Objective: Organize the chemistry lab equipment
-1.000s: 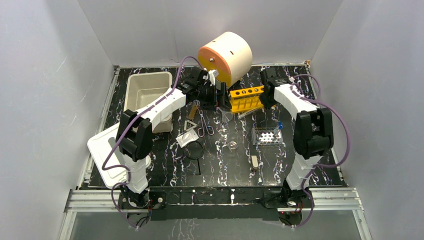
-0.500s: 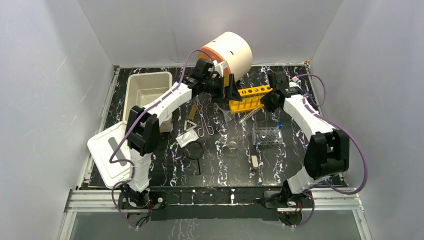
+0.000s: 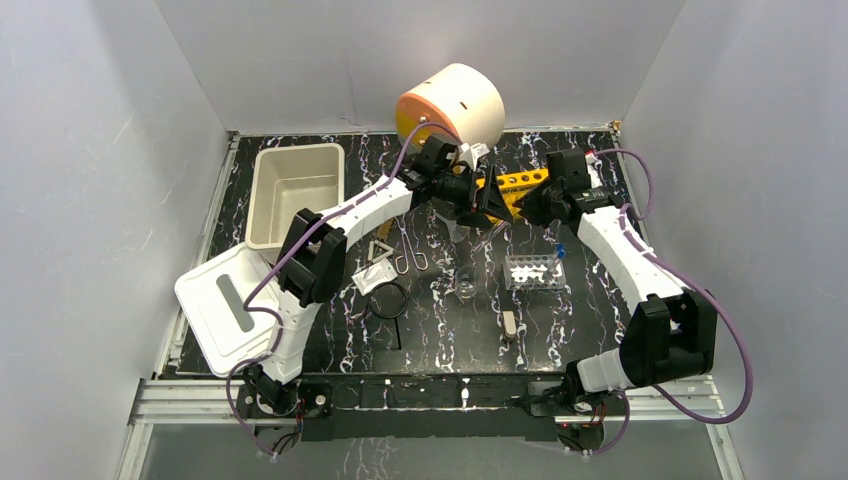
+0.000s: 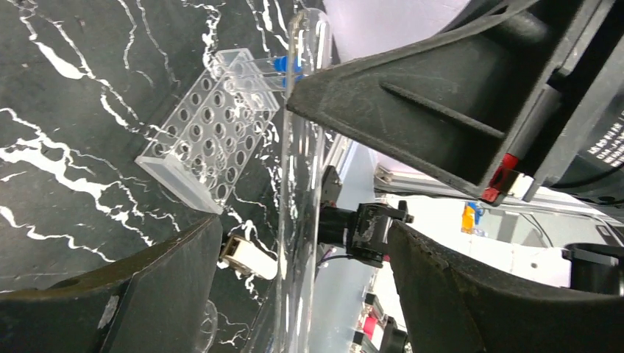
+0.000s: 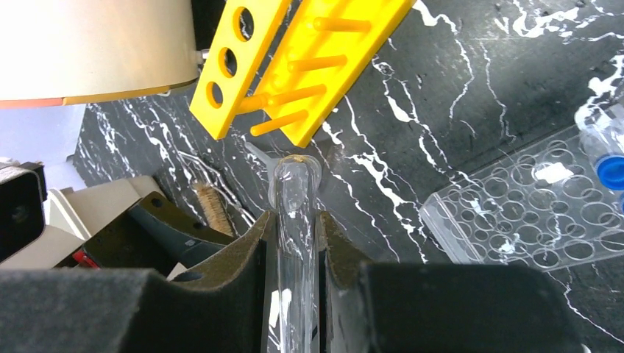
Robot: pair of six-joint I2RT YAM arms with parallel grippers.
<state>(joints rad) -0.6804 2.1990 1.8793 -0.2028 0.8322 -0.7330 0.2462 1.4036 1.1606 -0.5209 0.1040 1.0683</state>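
My right gripper is shut on a clear glass test tube just in front of the yellow tube rack. My left gripper has come beside it and stands open with the same tube between its fingers, touching neither. On the table lie the black ring with handle, the metal triangle, the thin tongs, the white pad and the glass beaker. A brown-bristled brush shows under the left gripper.
The cream-and-orange drum stands right behind the rack. A clear well plate with a blue-capped tube lies right of centre, a small white piece nearer me. The white tub and its lid are on the left.
The left arm swung right past the rack until its open jaws straddled the tube, and they have narrowed a little. The right arm lifted, keeping the tube gripped.
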